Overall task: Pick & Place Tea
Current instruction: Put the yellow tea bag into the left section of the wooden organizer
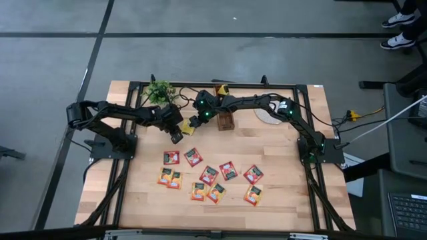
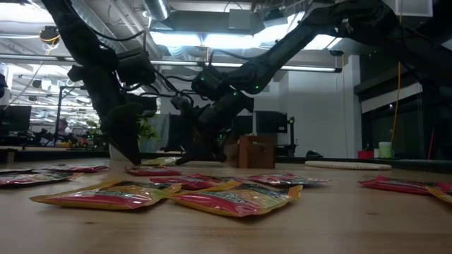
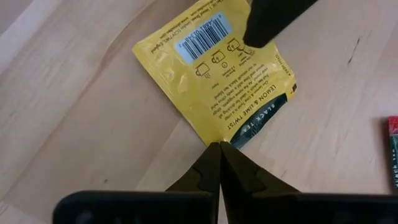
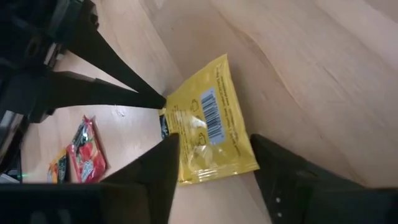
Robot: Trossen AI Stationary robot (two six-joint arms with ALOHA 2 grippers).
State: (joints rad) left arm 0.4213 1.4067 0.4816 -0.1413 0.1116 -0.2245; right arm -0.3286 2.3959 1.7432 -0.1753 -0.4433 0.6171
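Fingers of left gripper (image 3: 219,144) pinch yellow sachet (image 3: 214,74) (barcode up) — right gripper (image 4: 214,165) straddles it, wide

yellow sachet (image 3: 214,74) flavour: "LEMON & LIME TWIST"
yellow sachet band: "BLACK TEA"
barcode (image 3: 205,37): digits too small to read

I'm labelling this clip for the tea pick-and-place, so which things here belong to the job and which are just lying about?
Part of the job:
- yellow sachet, pinched at a corner by the shut left gripper
- right gripper, open around it
- red and orange sachets on the table

Lying about:
- potted plant
- brown box
- round mat
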